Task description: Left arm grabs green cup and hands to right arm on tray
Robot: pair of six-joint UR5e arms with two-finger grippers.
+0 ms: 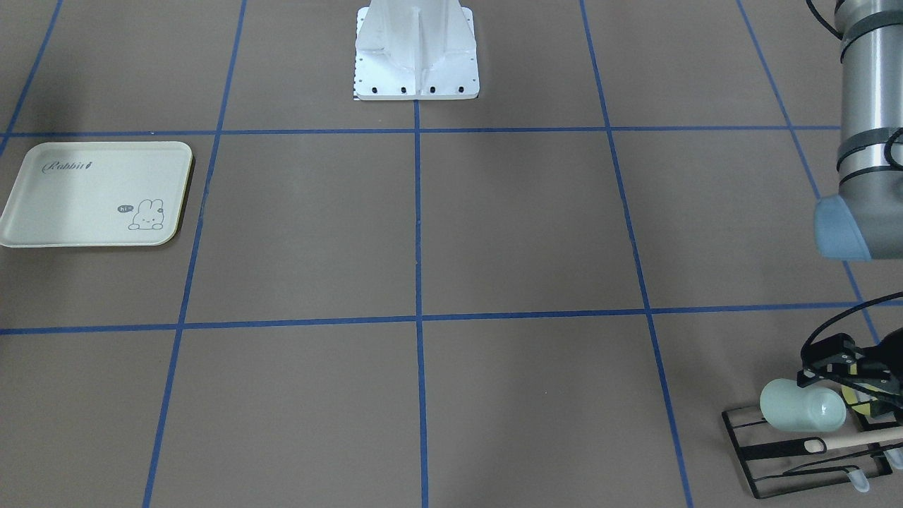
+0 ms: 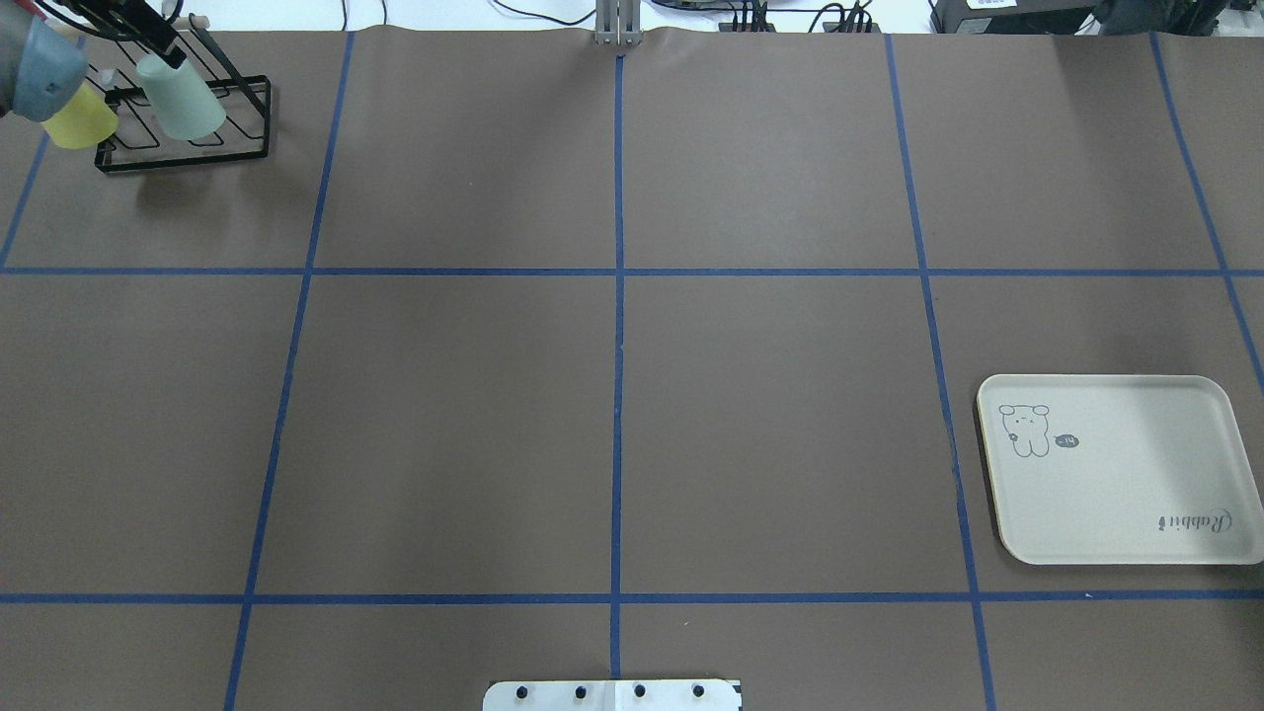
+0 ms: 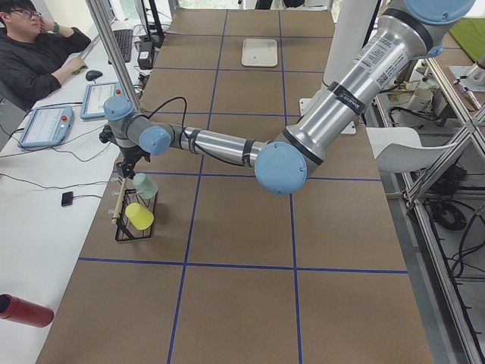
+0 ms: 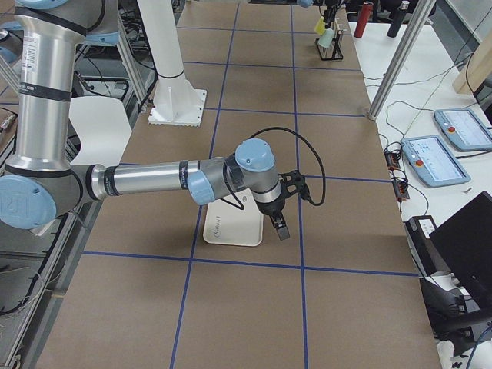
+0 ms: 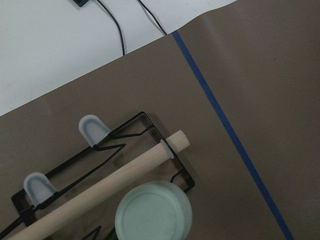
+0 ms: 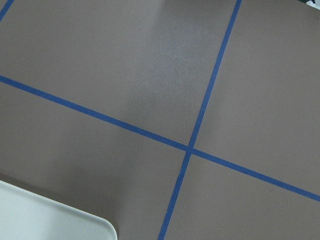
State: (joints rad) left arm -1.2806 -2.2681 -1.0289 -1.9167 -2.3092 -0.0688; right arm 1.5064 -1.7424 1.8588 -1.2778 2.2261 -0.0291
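Your left gripper (image 1: 824,372) sits right at the closed end of the green cup (image 1: 797,408), with a black finger showing against the cup's upper edge. It is open, not clenched on the cup. The left wrist view looks straight down on the cup's pale round base, low in the picture, and shows no fingers. The cup hangs tilted, mouth down, on the black wire rack (image 1: 772,449) at the far left corner of the surface. It is beside the yellow cup (image 2: 79,120) and just next to the rack's wooden dowel (image 5: 100,195). So the grab looks to be only starting, and the cup has not left the rack. The left arm (image 3: 303,129) is stretched far out to reach it. Your right gripper (image 4: 281,227) hangs just beside the tray (image 2: 1116,494), which lies against the right edge of the surface, nearer the robot's side. That gripper is open and empty. Nothing rests on the tray. By my reading, lifting the cup, carrying it across, the hand-over to the right arm (image 4: 154,181) and setting it on the tray all remain.
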